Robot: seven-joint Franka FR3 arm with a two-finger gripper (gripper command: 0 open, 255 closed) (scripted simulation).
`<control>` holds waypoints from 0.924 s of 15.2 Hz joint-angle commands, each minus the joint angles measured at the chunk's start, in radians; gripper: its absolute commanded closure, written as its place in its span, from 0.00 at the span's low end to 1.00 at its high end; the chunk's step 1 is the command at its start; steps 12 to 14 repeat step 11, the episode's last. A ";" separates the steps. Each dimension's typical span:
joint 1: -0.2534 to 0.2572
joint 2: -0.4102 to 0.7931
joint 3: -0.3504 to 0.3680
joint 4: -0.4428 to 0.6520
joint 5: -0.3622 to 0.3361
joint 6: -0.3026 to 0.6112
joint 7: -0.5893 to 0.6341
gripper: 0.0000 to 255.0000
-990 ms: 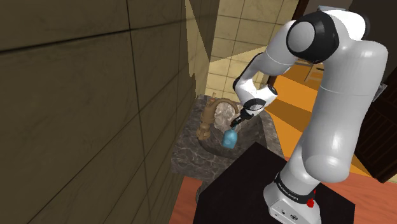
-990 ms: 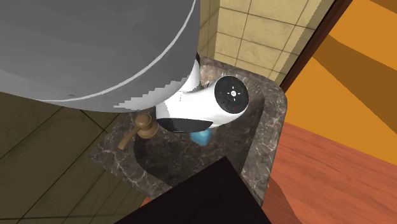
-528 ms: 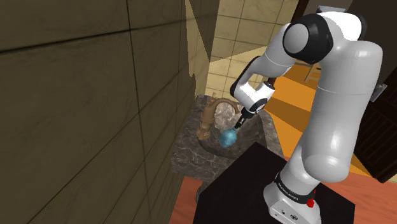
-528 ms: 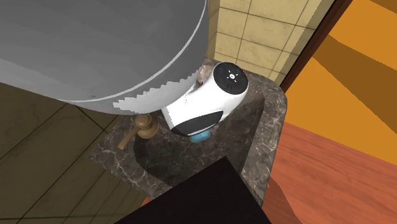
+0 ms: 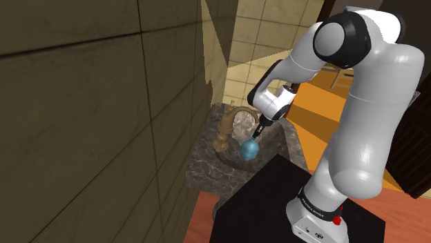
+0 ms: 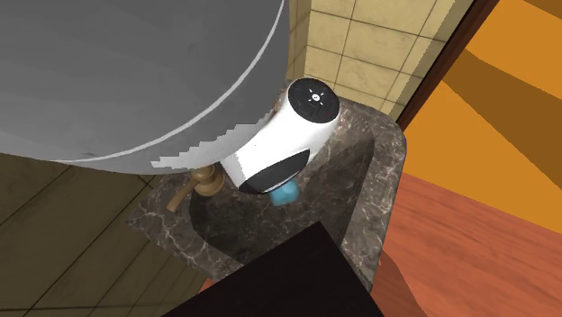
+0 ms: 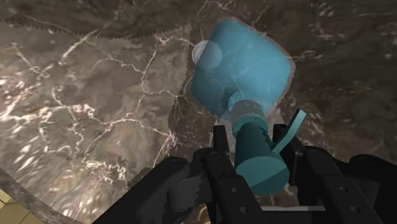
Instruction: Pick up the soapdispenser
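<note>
The soap dispenser (image 7: pixel 242 70) is a teal, rounded bottle with a pump head (image 7: pixel 257 162) on a short neck. In the wrist view my gripper (image 7: pixel 253 145) is shut on that neck, one black finger on each side, with the bottle's body pointing away over the dark marble sink (image 7: pixel 95 95). In the shoulder view the soap dispenser (image 5: pixel 250 148) hangs just under the gripper (image 5: pixel 257 134), over the basin. In the second exterior view a bit of the soap dispenser (image 6: pixel 287 193) peeks out below the white forearm (image 6: pixel 279 144).
A brown faucet (image 5: pixel 224 131) stands at the sink's wall side, also the faucet (image 6: pixel 200 185). The marble counter (image 6: pixel 378 180) ends at a tiled wall behind and a dark wall (image 5: pixel 90 124) beside. My black stand (image 5: pixel 276 200) borders the sink's near edge.
The forearm has swung upward and turned while the gripper stays on the dispenser. The teal bottle has hardly shifted over the basin.
</note>
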 commanded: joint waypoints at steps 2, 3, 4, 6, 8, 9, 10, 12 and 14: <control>0.059 -0.070 -0.083 -0.036 -0.192 0.005 0.155 1.00; 0.081 -0.094 -0.114 -0.048 -0.262 0.007 0.210 1.00; 0.102 -0.119 -0.146 -0.060 -0.339 0.009 0.272 1.00; 0.139 -0.176 -0.213 -0.084 -0.525 0.013 0.415 1.00; 0.137 -0.238 -0.251 -0.103 -0.746 0.009 0.582 1.00; 0.114 -0.266 -0.247 -0.109 -0.846 0.001 0.657 1.00; 0.092 -0.268 -0.227 -0.109 -0.852 -0.001 0.662 1.00; 0.088 -0.268 -0.223 -0.109 -0.851 -0.001 0.661 1.00; 0.088 -0.268 -0.223 -0.109 -0.851 -0.001 0.661 1.00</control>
